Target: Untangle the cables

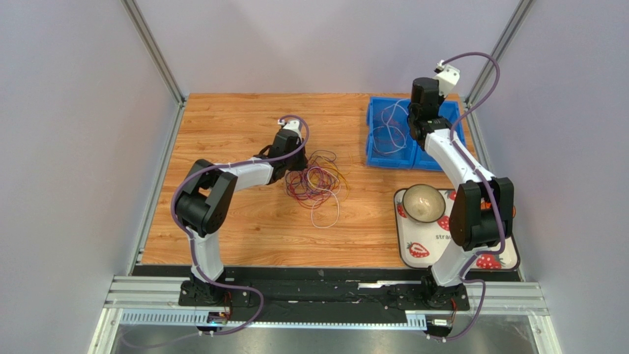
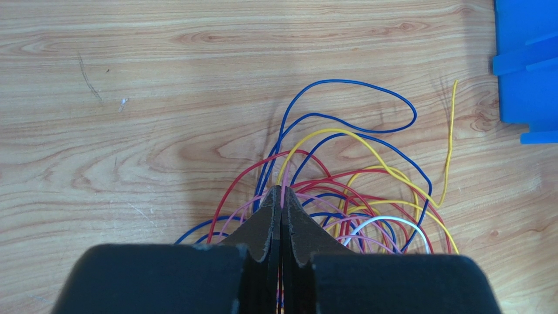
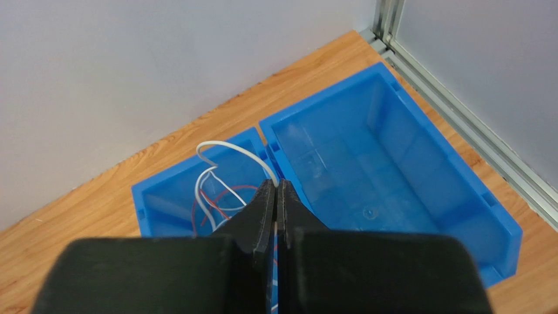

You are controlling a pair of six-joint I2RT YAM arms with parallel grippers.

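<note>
A tangle of thin cables (image 1: 319, 181) in red, blue, yellow, pink and white lies on the wooden table (image 1: 243, 125) at mid-table. It also shows in the left wrist view (image 2: 353, 190). My left gripper (image 2: 281, 191) is shut on a pink cable at the tangle's left side. My right gripper (image 3: 275, 186) is shut on a white cable (image 3: 229, 149) above the left blue bin (image 3: 164, 196). That bin holds white and red cables (image 3: 213, 199). In the top view the right gripper (image 1: 413, 125) is over the bins.
Two blue bins (image 1: 410, 133) stand side by side at the back right; the right bin (image 3: 393, 163) is bare inside. A metal bowl (image 1: 424, 203) sits on a strawberry-print tray (image 1: 498, 258) at the front right. Metal frame posts run along the table's sides.
</note>
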